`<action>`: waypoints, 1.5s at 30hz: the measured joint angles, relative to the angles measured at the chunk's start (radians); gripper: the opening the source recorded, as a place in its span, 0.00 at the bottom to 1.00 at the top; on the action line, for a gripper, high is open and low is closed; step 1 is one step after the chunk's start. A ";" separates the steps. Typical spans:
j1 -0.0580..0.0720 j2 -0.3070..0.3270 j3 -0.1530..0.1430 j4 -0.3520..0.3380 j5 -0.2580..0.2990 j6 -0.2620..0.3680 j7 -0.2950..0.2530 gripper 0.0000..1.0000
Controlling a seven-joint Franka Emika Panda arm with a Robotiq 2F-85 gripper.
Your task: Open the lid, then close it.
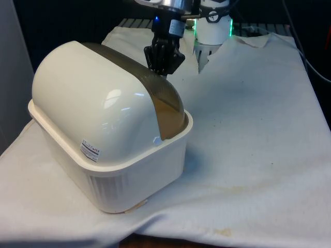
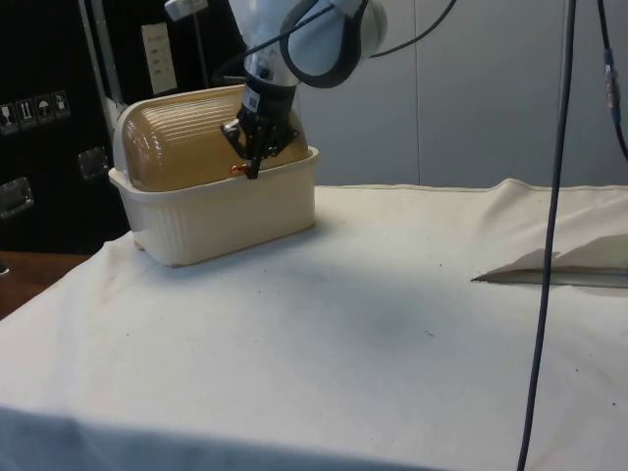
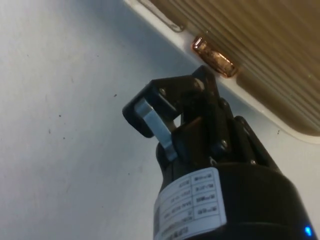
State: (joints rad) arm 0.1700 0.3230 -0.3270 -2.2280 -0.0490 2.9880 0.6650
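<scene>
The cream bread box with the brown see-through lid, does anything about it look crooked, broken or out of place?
Nothing stands out. The cream plastic bread box sits flat on the white cloth, its brown translucent roll lid down to the rim. The black gripper sits at the lid's small amber handle. No visible cracks or spills.

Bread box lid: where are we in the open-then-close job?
Nothing looks done that I can confirm: the brown ribbed lid sits down over the bread box. In hand: the gripper is right at the lid's small orange handle, beside the rim. Left: at least a close, and the open too unless it already happened.
</scene>
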 measured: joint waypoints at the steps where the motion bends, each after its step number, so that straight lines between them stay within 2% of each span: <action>1: 0.000 0.001 -0.001 0.002 0.000 0.000 0.005 0.00; 19: 0.001 0.004 -0.008 0.034 0.000 0.000 0.065 0.00; 45: 0.001 -0.055 -0.023 0.069 0.000 -0.021 0.109 0.00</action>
State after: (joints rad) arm 0.1710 0.2680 -0.3500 -2.1590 -0.0490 2.9670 0.7740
